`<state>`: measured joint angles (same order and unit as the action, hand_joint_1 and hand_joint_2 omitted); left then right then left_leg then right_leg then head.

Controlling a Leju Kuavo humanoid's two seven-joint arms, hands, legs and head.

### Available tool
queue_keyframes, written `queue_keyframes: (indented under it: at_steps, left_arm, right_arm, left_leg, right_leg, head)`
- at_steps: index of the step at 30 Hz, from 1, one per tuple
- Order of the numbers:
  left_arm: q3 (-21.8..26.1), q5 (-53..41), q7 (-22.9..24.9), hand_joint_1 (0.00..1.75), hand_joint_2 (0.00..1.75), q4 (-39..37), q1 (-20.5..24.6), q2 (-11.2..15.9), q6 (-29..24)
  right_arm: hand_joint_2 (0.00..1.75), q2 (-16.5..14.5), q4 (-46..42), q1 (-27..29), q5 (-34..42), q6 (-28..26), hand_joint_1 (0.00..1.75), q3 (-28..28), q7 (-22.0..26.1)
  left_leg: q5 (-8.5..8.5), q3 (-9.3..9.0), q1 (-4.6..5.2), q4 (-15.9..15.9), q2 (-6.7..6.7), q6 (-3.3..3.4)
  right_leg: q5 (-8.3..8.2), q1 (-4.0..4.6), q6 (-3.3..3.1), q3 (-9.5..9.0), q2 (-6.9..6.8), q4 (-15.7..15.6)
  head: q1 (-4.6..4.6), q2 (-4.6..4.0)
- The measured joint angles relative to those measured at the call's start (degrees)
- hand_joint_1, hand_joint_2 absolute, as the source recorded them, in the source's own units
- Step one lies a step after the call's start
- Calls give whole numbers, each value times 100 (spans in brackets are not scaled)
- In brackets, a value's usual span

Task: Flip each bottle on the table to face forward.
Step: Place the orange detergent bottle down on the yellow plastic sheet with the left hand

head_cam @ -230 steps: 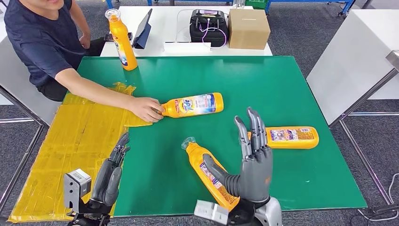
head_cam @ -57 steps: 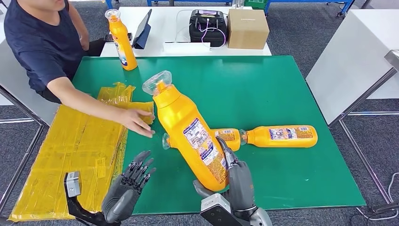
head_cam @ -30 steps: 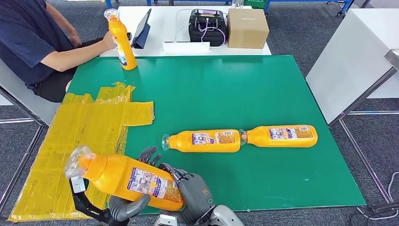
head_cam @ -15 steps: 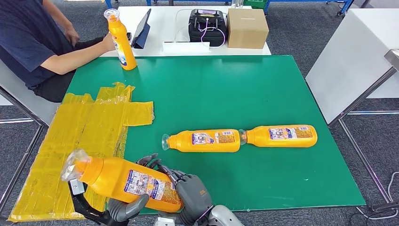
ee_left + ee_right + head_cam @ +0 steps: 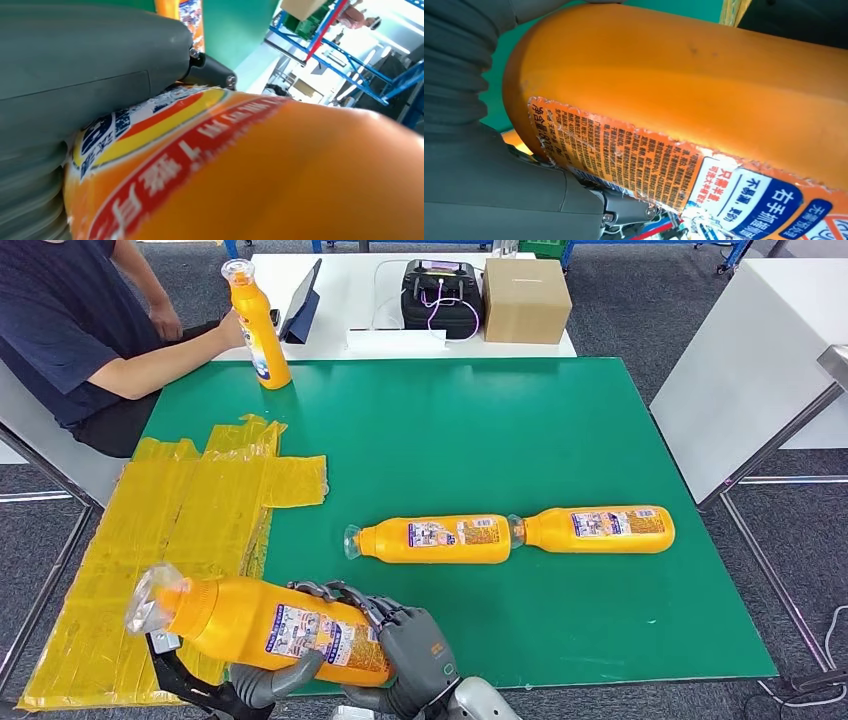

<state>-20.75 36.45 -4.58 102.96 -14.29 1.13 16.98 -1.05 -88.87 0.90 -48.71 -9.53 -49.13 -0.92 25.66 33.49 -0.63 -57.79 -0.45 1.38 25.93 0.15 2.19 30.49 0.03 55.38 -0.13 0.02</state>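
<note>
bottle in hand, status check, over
Both hands, left hand and right hand, gripping the held bottle, back label up. Two bottles lying end to end on the green mat. One upright bottle by the person.

the head camera is looking forward and down over the green table [image 5: 560, 420] from high up — both wrist cameras are pressing close against the same held bottle [image 5: 270, 625], sharing it.
</note>
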Motion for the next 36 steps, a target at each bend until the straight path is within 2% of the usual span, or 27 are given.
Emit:
queue_keyframes:
  at_steps: [1,4,7,11,13,18,22,26,27,30,31,36]
  left_arm:
    - [27,-269,-25,175,175,31,5,-18,-97]
    - [292,-2053,-99,175,175,164,54,-89,-710]
    - [885,-4656,-141,175,175,225,156,-100,-1344]
    - [1546,-7854,-82,175,175,135,495,-39,-1928]
    - [1749,-8621,2,175,175,2,629,33,-2058]
    - [1978,-9888,235,175,175,-373,849,242,-2367]
    - [1998,-10756,444,175,175,-1053,1138,564,-2314]
    - [1926,-11113,530,175,175,-1884,1552,836,-2098]
    - [1895,-11132,539,139,175,-2065,1658,884,-2055]
    - [1758,-11140,570,8,175,-2502,1954,1013,-1808]
    - [1697,-11116,573,0,175,-2645,2081,1054,-1693]
    - [1408,-10911,557,0,175,-3311,2662,1187,-1430]
  right_arm:
    - [131,25,-55,31,-93,-93,3,32,-78]
    - [0,100,-364,209,-861,-536,0,276,-695]
    - [0,194,-961,363,-1699,-615,0,842,-1149]
    - [0,349,-1505,263,-2158,171,0,1763,-1160]
    - [0,467,-1598,181,-2151,528,0,2138,-1164]
    - [0,719,-1614,1,-1842,944,0,2718,-1150]
    - [175,952,-1283,-344,-1088,1535,0,3023,-1021]
    - [175,1253,-593,-828,-725,2062,0,3041,-896]
    - [175,1311,-430,-950,-666,2115,0,3028,-871]
    - [175,1432,-16,-1277,-445,2330,0,2971,-783]
    - [175,1457,135,-1401,-360,2411,0,2935,-749]
    - [175,1489,822,-1992,-142,2517,0,2704,-691]
  left_leg:
    - [0,0,0,0,-1,0]
    - [0,3,1,0,-9,0]
    - [-3,4,0,0,-4,-2]
    - [-13,1,0,0,-9,-6]
    - [-17,0,0,0,-9,-6]
    - [-18,3,2,-2,-10,-4]
    - [-19,4,1,-2,-10,-5]
    - [-25,5,2,-3,-11,-7]
    - [-27,5,2,-3,-11,-7]
    - [-29,6,3,-5,-13,-6]
    - [-31,6,5,-5,-19,-7]
    - [-50,4,15,-4,-79,-11]
  right_leg:
    - [0,0,0,0,0,0]
    - [0,0,0,-1,-4,0]
    - [-3,-1,1,3,-2,0]
    - [-5,0,2,-3,-5,2]
    - [-6,0,3,-6,-5,4]
    - [-7,-1,4,-6,-5,6]
    - [-7,-1,4,-3,-5,7]
    - [-9,-2,6,0,-6,16]
    - [-9,-2,6,0,-6,17]
    - [-11,-3,8,-1,-7,20]
    - [-11,-4,9,-2,-12,21]
    - [-7,-16,7,-6,-71,32]
  head:
    - [0,0]
    - [2,0]
    - [-2,0]
    - [-1,0]
    - [0,0]
    - [-1,0]
    - [-1,0]
    - [0,0]
    - [0,0]
    - [0,0]
    - [0,0]
    - [-1,0]
